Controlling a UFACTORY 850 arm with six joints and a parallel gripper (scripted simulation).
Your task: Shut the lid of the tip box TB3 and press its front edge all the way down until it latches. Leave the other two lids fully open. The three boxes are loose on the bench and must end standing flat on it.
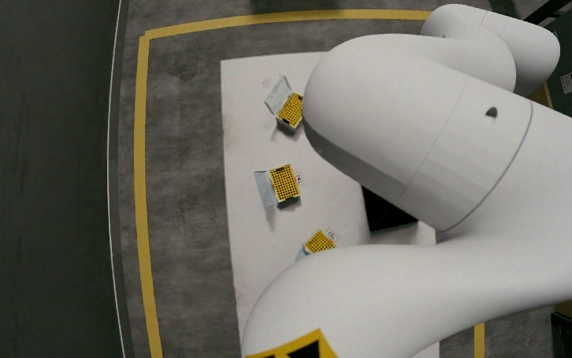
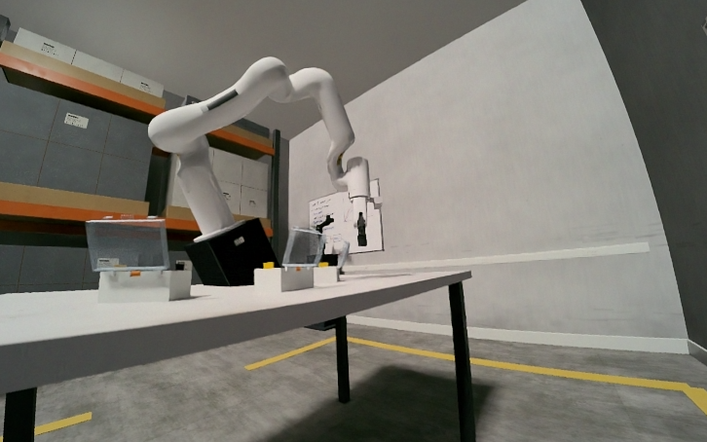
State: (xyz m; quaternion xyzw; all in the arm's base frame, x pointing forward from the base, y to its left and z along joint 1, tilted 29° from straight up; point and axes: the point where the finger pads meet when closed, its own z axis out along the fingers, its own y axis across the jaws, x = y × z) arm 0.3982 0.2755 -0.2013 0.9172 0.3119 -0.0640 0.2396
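Three white tip boxes with yellow racks stand on the white bench (image 1: 243, 133) (image 2: 268, 302), all with their clear lids up. One box (image 1: 289, 109) (image 2: 143, 284) is nearest the exterior camera, one (image 1: 284, 183) (image 2: 284, 277) is in the middle, and one (image 1: 319, 241) (image 2: 326, 273) is farthest. Small label tags lie beside the boxes, too small to read. My gripper (image 2: 361, 242) is shut and empty. It points down, hanging in the air above and just beyond the farthest box without touching it. In the top view the arm hides the gripper.
The arm's black base (image 1: 386, 213) (image 2: 233, 258) stands on the bench beside the boxes. The large white arm links (image 1: 413, 133) cover the right half of the top view. Shelving (image 2: 43, 165) stands behind the bench, and a yellow floor line (image 1: 139, 177) runs around it.
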